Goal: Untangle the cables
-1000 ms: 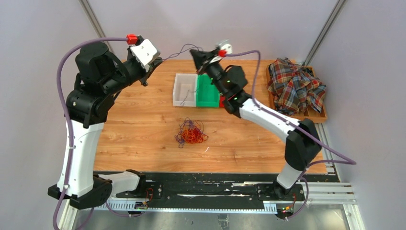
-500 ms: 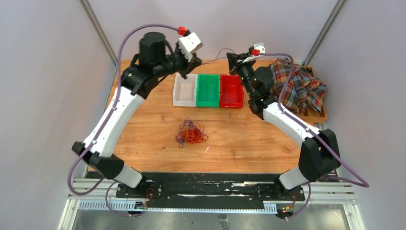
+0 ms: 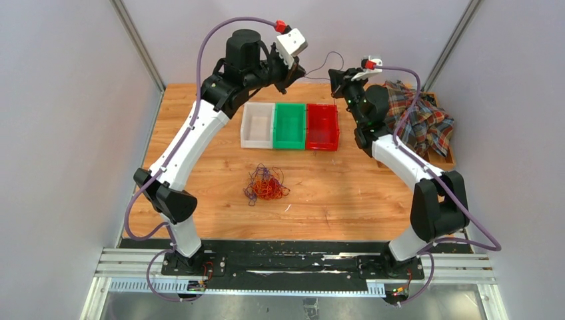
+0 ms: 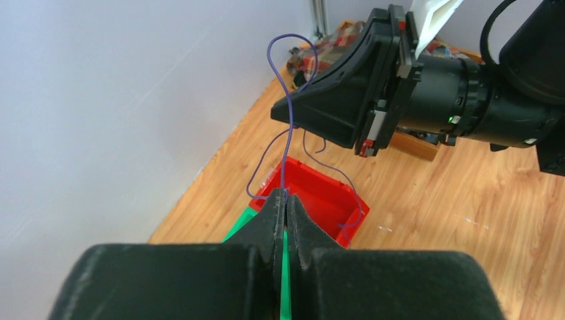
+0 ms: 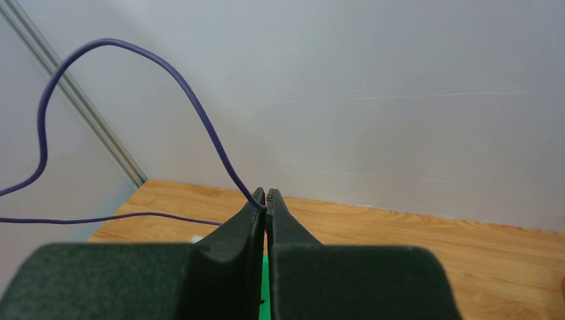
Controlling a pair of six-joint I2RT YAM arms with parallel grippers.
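Note:
A fist-sized bunch of red, orange and purple cables [image 3: 266,185] lies on the wooden table [image 3: 200,173] in front of the bins. One purple cable [image 3: 328,59] is stretched in a slack loop between both grippers, high above the bins. My left gripper [image 3: 297,69] is shut on it partway along; the left wrist view shows the cable [image 4: 286,127] rising from the closed fingertips [image 4: 285,197]. My right gripper [image 3: 335,75] is shut on another part of it; in the right wrist view the cable [image 5: 193,100] arches left from its tips [image 5: 266,193].
A white bin [image 3: 258,125], a green bin [image 3: 289,125] and a red bin [image 3: 322,125] stand in a row at the back. A plaid cloth [image 3: 413,120] lies in a wooden tray at the back right. Walls close in behind.
Both arms swung right with the purple cable held between them. The left arm reached from the far left to over the bins; the right gripper moved to above the red bin's far side.

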